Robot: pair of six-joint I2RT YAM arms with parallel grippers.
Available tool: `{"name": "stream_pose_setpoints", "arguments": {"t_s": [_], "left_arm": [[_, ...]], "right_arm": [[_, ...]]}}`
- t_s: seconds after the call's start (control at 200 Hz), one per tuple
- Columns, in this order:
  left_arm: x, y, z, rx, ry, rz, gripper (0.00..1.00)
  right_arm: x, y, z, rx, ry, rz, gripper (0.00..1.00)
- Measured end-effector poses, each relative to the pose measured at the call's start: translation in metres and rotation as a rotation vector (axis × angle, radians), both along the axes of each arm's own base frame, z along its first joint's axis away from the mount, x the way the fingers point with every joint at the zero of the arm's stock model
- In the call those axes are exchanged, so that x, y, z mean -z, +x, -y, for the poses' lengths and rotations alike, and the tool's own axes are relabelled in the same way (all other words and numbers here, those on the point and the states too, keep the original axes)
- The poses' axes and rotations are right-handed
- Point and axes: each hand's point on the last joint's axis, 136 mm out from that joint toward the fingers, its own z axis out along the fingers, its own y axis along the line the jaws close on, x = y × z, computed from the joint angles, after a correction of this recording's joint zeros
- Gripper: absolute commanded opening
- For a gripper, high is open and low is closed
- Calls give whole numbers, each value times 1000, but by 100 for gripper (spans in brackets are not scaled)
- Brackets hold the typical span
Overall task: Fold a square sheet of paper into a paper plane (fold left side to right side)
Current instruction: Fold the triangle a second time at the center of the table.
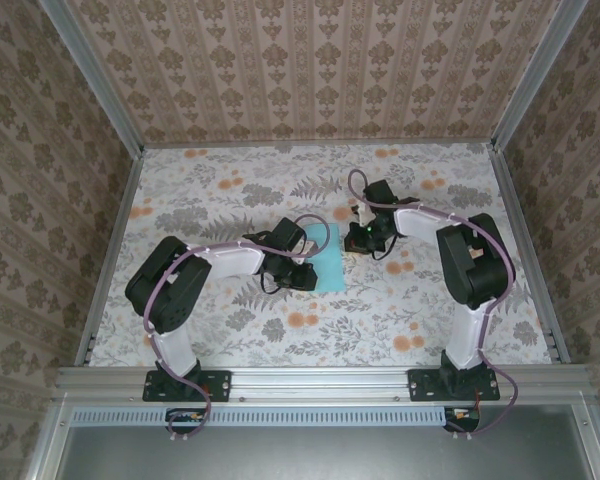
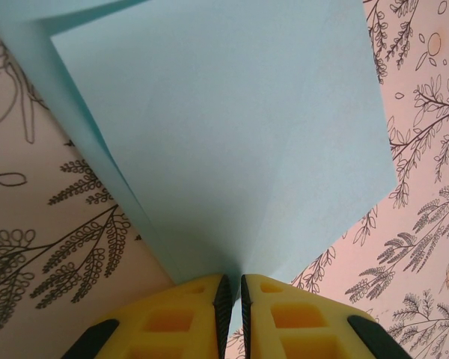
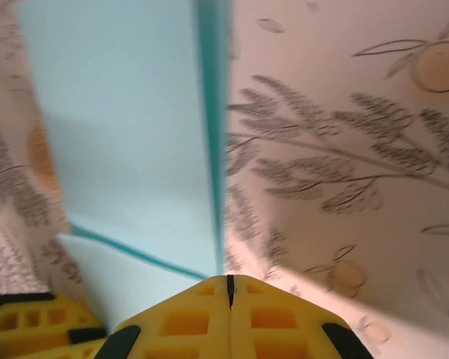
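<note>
Left gripper (image 2: 232, 280) is part open around the square sheet of paper (image 2: 232, 134) fanning out ahead. Right gripper (image 3: 229, 279) is sitting fully closed, paper edge at its tips.

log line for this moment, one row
left gripper: part open around light-blue paper sheet | right gripper: shut on sheet edge | sheet: partly folded

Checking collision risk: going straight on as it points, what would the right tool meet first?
Probably the light-blue square sheet of paper, whose edge lies just ahead of the shut right tool; depth is unclear, so possibly the floral tablecloth.
</note>
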Motion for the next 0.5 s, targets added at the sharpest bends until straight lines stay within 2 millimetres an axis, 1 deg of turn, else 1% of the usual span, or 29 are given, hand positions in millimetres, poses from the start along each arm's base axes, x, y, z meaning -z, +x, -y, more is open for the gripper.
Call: {"name": "stream_pose_setpoints", "arguments": {"t_s": [0.095,0.18,0.235,0.295,0.5], "left_arm": [[0,0,0,2,1,0,17],[0,0,0,1,3,2,17],[0,0,0,2,4,2,17],[-1,0,0,3,4,3,17],[-3,0,1,4,10,1,18]], "right_arm": [[-13,-10,-18,-28,38,20,1],[-13,-19,-32,-50,58,13,1],[-9,-26,-40,-65,66,-7,1],[-3,-29,-44,-71,68,-25,1],[24,-33,-42,-57,45,-92,1]]}}
